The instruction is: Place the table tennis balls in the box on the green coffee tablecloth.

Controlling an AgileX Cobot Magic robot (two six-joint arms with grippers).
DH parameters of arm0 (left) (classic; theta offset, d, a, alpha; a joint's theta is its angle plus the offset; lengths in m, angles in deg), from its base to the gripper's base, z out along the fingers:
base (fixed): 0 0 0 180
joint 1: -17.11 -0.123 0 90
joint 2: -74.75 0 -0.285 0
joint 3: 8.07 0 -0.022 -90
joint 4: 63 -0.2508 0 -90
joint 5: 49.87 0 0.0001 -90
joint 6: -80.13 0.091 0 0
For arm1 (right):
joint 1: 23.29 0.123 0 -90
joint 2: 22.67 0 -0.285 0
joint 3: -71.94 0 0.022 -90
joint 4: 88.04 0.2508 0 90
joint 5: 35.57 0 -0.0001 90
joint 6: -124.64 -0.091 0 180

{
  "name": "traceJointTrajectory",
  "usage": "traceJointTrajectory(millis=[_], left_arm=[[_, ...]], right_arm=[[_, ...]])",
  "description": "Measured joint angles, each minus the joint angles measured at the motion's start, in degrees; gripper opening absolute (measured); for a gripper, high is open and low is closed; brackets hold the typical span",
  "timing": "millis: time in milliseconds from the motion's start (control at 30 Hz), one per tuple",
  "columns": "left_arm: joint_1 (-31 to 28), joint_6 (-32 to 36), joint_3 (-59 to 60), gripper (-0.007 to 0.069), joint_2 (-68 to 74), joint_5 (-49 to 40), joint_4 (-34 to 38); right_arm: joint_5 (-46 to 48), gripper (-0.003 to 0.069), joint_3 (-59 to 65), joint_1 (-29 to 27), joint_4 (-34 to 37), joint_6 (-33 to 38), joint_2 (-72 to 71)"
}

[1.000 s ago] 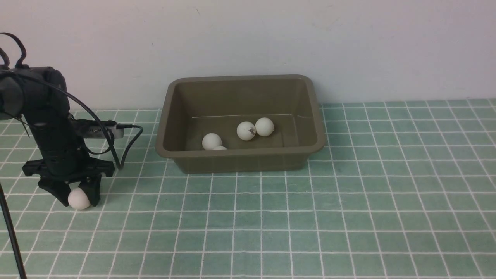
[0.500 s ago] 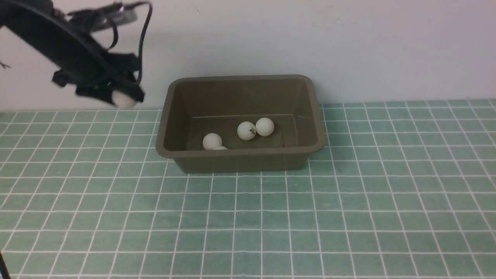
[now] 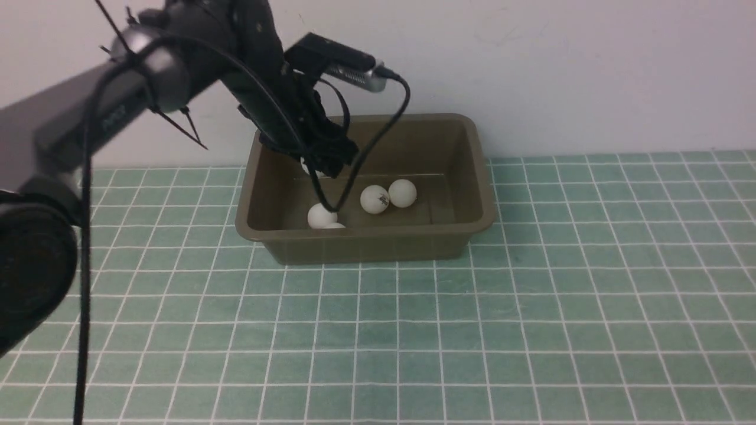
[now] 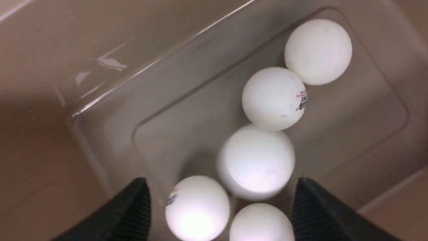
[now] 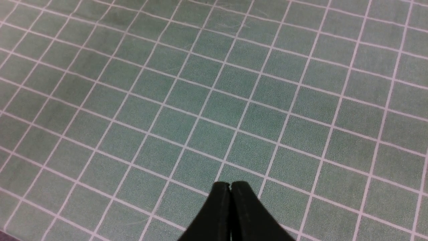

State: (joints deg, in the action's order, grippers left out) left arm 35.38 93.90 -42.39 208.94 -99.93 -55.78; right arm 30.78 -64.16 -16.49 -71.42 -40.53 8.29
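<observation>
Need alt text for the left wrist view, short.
Looking down into the olive-brown box, five white table tennis balls sit clustered on or just above its floor. The left tool is open, its two black fingertips spread wide at the frame edge, with two balls between them and one blurred ball just above, touching neither.

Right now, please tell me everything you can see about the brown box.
The box is a rectangular olive-brown tub, apparently smooth plastic, with rounded corners, a rolled rim and sloping walls. It stands upright and open on the green checked tablecloth, near the wall. Several white table tennis balls lie on its floor. The left gripper hangs over its left part with jaws apart; contact with the box cannot be seen.
</observation>
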Motion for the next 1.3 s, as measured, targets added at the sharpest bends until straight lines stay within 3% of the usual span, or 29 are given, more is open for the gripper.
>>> traceJointTrajectory(millis=[100,200,267,400,567,967,1167,1300], left_arm=[[0.00,-1.07,-0.75,0.0534,-0.65,-1.44,-0.27],[0.00,-1.43,-2.92,0.0507,-2.34,-6.21,-0.90],[0.06,-1.43,-3.50,0.0437,-4.57,-10.26,-1.83],[0.06,-0.45,-3.67,0.0129,-10.08,-19.51,-4.78],[0.06,0.54,-3.67,0.0019,-13.61,-20.67,-5.02],[0.10,7.14,-1.69,-0.0004,-29.96,-19.65,9.21],[0.10,10.08,7.05,-0.0004,-39.05,-14.14,12.67],[0.10,12.04,21.79,-0.0004,-49.17,-8.43,12.76]], right_arm=[[-2.20,-0.0018,0.00,0.00,-2.07,0.00,0.00],[-7.09,-0.0018,0.00,0.00,-6.65,0.00,0.00],[-11.09,-0.0018,0.00,0.00,-10.12,0.00,0.00],[-18.02,-0.0018,0.00,0.00,-17.27,0.00,0.00],[-22.13,-0.0018,0.00,0.00,-22.64,0.00,0.00],[-23.28,-0.0018,0.00,0.00,-26.93,0.00,0.00],[-23.30,-0.0018,0.00,0.00,-27.03,0.00,0.00],[-23.30,-0.0018,0.00,0.00,-27.03,0.00,0.00]])
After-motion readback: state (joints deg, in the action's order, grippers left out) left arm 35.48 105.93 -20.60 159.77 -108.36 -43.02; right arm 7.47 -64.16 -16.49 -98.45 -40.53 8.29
